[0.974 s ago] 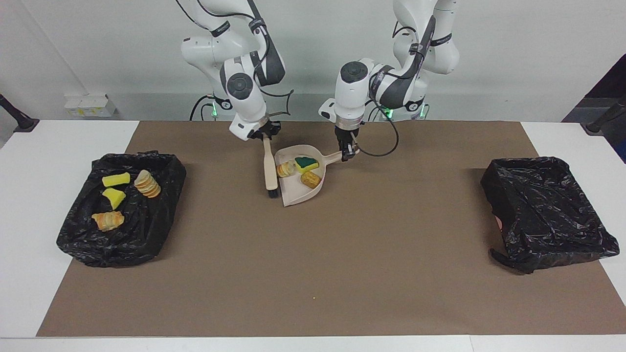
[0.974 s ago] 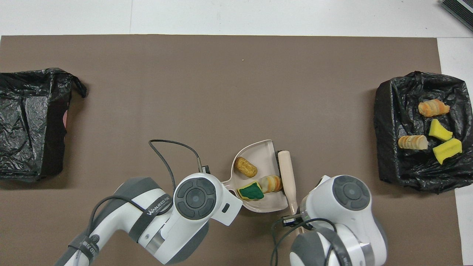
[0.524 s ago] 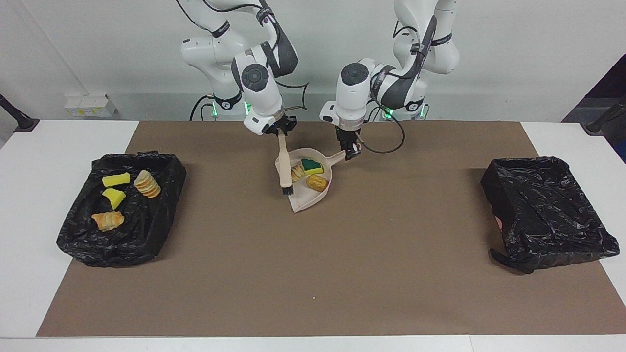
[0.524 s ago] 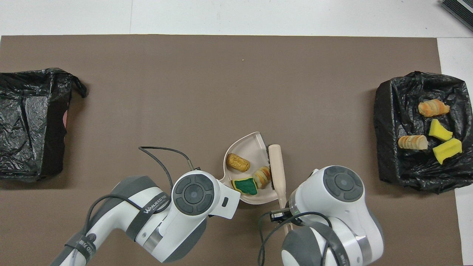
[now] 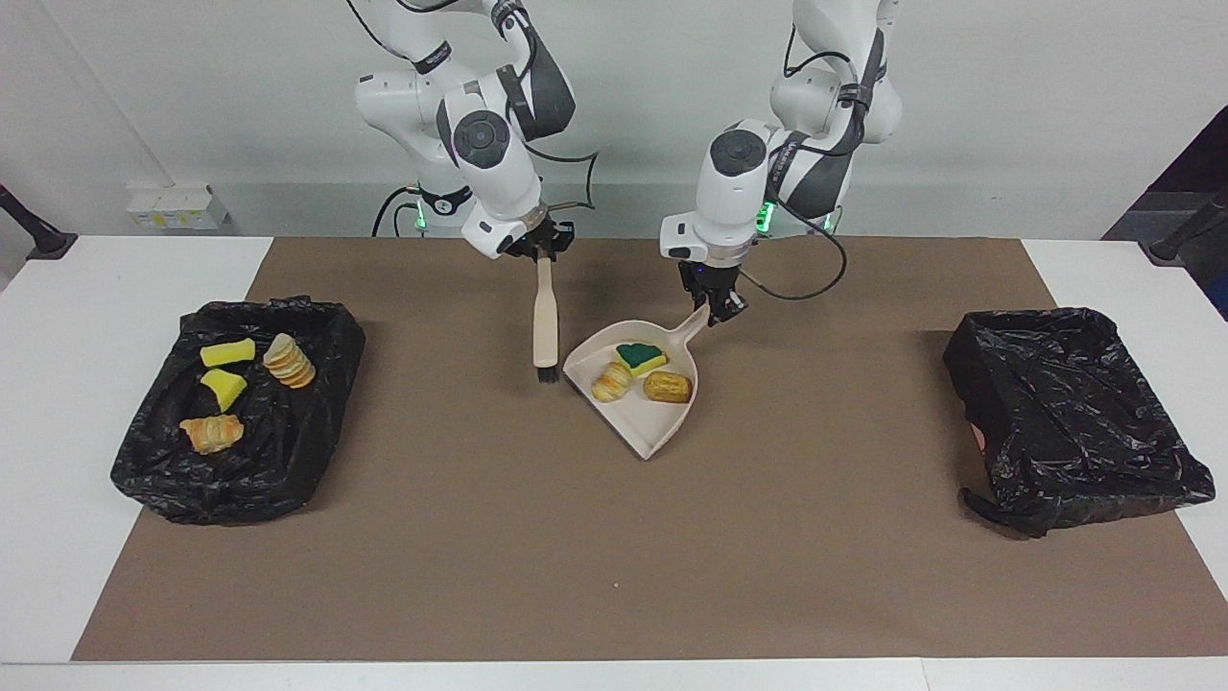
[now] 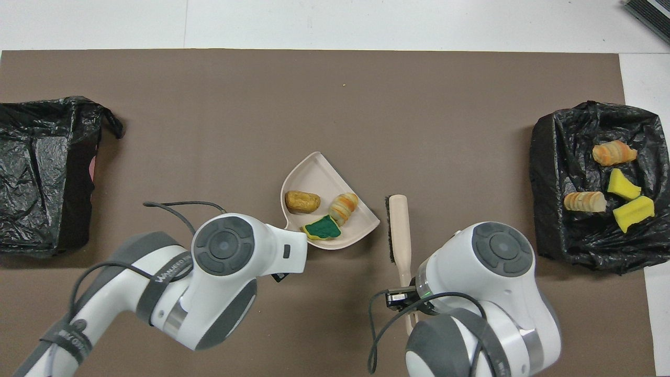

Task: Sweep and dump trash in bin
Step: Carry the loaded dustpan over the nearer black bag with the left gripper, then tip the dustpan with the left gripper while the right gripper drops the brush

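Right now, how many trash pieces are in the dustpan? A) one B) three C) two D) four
B: the dustpan, held by its handle in the left gripper, carries a green-topped sponge, a striped roll and a brown bread roll.

Left gripper [image 5: 712,309]: arm bent forward from base, wrist pointing down, fingers clamped on dustpan handle [image 5: 693,326]. Right gripper [image 5: 543,251]: arm bent forward, wrist down, fingers clamped on brush handle [image 5: 545,312].
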Motion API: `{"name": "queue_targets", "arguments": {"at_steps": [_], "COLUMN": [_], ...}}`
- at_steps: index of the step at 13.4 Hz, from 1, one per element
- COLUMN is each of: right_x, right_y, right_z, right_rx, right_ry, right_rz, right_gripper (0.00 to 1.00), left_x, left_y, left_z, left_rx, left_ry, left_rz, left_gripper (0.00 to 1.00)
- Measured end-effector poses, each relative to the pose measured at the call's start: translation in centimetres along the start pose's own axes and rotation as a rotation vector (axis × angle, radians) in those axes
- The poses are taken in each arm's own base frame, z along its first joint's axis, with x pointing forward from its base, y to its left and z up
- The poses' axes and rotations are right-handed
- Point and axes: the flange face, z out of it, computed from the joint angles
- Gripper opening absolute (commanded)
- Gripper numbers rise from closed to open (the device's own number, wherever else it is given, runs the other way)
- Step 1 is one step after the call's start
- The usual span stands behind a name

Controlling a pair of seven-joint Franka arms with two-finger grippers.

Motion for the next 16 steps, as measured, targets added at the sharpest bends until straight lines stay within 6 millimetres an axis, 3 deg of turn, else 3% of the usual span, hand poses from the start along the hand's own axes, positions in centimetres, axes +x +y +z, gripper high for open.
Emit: {"name": "queue_targets", "arguments": {"at_steps": [4, 9, 13, 16], "right_x": [-2.7, -7.5, -8.1, -8.0], "right_y": [-6.1, -14.5, -17.6, -18.5], "right_z": [0.5, 6.4, 11.0, 13.3], "right_rx": [-0.014, -0.047, -0.057, -0.073], "right_ry": [0.049, 0.043, 0.031, 0.007], "right_rz": [0.017, -0.004, 0.008, 0.018], "right_gripper": [0.00, 0.00, 0.00, 0.00], "left_x": [-5.1, -14.0, -23.9, -30.9], "left_y": [-8.2, -19.2, -26.9, -30.9], "left_z": [-5.1, -11.7, -15.1, -16.5], "left_rx": [0.017, -0.002, -0.078, -0.096], "left_ry": [0.023, -0.012, -0.004, -0.053], "left_rz": [-0.189, -0.436, -0.475, -0.474], "left_gripper": [0.00, 0.00, 0.00, 0.00]}}
